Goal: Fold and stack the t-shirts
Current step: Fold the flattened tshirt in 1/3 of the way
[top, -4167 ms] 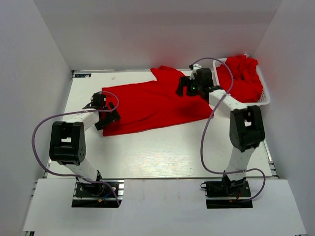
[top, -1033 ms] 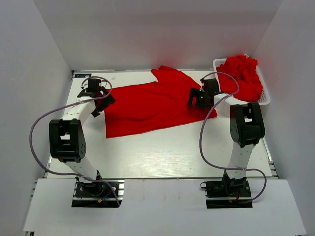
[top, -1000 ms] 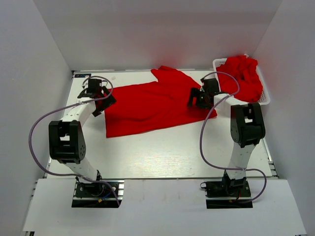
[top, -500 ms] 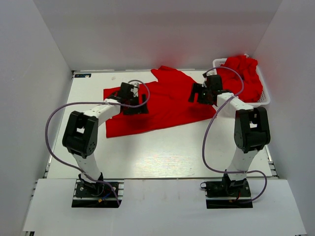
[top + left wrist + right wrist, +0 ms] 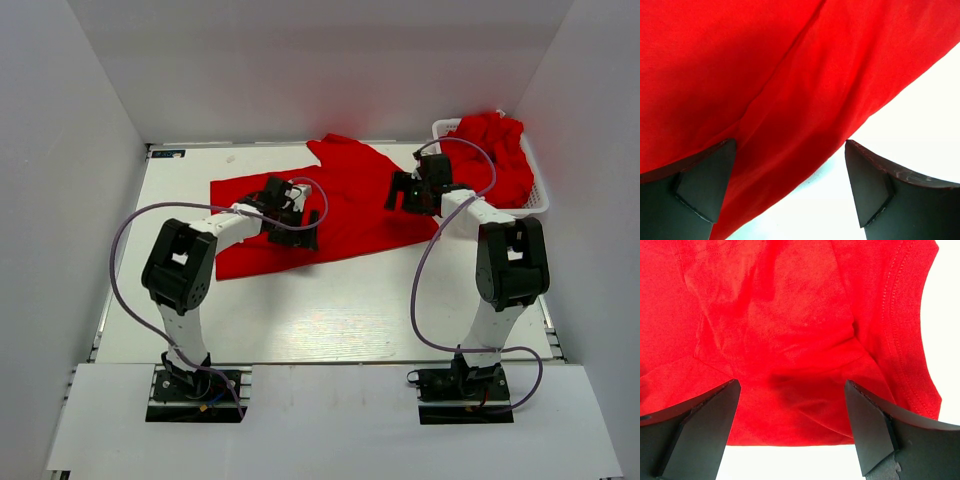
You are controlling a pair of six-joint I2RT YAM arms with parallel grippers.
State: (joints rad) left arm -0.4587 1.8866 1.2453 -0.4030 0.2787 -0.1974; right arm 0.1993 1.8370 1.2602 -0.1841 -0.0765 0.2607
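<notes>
At the near edge, a white mounting board (image 5: pixel 330 420) carries both arm bases, and purple cables (image 5: pixel 415 290) loop up from it. Beyond lies the smooth white table (image 5: pixel 330 310). One red t-shirt (image 5: pixel 350 205) is spread flat across the table's middle, with its hem end to the left. The left gripper (image 5: pixel 790 150) hangs with its jaws spread wide over the shirt's near edge, where red cloth meets bare table. The right gripper (image 5: pixel 790 385), its jaws equally wide apart, is above the creased cloth by the ribbed collar. I cannot tell if either gripper touches the fabric. In the far right corner, a white slatted basket (image 5: pixel 540 200) holds a heap of t-shirts (image 5: pixel 490 155). Plain white walls (image 5: pixel 320 70) enclose three sides.
</notes>
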